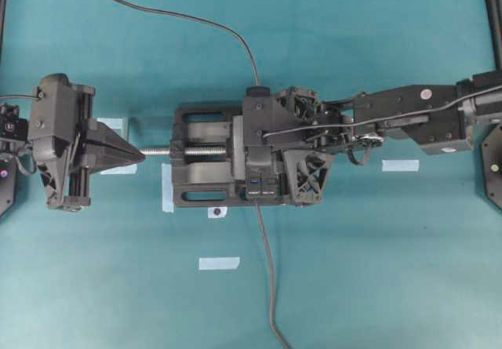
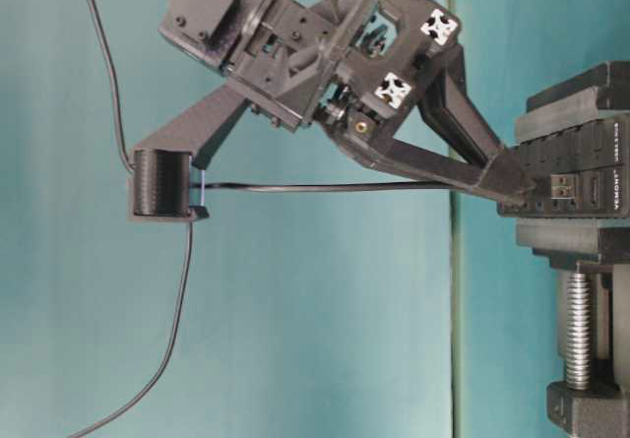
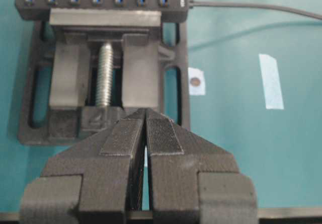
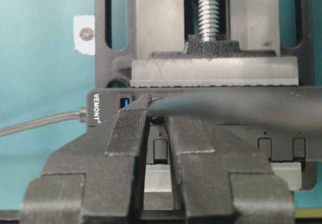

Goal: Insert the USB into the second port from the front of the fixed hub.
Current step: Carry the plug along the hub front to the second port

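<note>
The right gripper [image 4: 158, 128], jaws nearly closed on the USB [image 4: 157, 117], holds the plug at the second port of the fixed hub [image 4: 307, 156] clamped in the vise [image 4: 214, 73]; seating appears underway, next calling for a straight push

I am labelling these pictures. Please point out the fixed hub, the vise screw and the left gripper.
fixed hub [image 3: 105, 7]: left wrist view, its front face below the ports.
vise screw [image 3: 104, 75]: left wrist view, threaded shaft.
left gripper [image 1: 140, 156]: overhead view, the tips.
</note>
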You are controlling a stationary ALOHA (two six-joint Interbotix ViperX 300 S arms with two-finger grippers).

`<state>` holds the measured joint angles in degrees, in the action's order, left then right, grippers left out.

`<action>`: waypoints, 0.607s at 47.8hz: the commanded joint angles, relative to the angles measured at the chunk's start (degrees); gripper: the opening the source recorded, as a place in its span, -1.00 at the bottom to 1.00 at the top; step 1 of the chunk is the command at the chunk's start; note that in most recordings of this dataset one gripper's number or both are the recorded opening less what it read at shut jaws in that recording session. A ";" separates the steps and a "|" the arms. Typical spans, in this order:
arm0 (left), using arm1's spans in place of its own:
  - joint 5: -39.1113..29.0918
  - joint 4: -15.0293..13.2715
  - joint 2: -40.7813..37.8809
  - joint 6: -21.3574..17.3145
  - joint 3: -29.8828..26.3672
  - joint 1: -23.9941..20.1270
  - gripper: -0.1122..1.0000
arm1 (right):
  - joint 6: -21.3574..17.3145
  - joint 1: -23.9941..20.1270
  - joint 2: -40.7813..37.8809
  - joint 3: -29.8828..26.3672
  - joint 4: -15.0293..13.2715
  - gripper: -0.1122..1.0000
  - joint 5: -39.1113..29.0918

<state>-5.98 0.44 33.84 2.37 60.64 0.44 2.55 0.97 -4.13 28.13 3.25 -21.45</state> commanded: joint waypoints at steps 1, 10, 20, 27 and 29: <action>0.53 0.09 0.18 0.09 -1.32 0.09 -0.80 | -0.53 -0.18 0.70 -0.62 0.09 -0.68 0.53; 0.53 0.09 0.26 0.09 -1.32 0.09 -0.80 | -0.44 -0.09 0.35 -0.70 0.09 -0.68 0.62; 0.53 0.09 0.18 0.09 -1.23 0.09 -0.80 | -0.35 0.09 0.09 -0.70 0.09 -0.68 0.26; 0.62 0.09 0.26 0.09 -1.23 0.09 -0.80 | -0.35 0.09 -0.09 -0.79 0.00 -0.68 -0.79; 0.53 0.09 0.18 0.09 -1.14 0.09 -0.80 | -0.35 0.09 -0.09 -0.79 -0.09 -0.68 -1.05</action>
<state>-5.98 0.44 33.93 2.37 60.64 0.44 2.64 0.97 -4.66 28.04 3.34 -21.80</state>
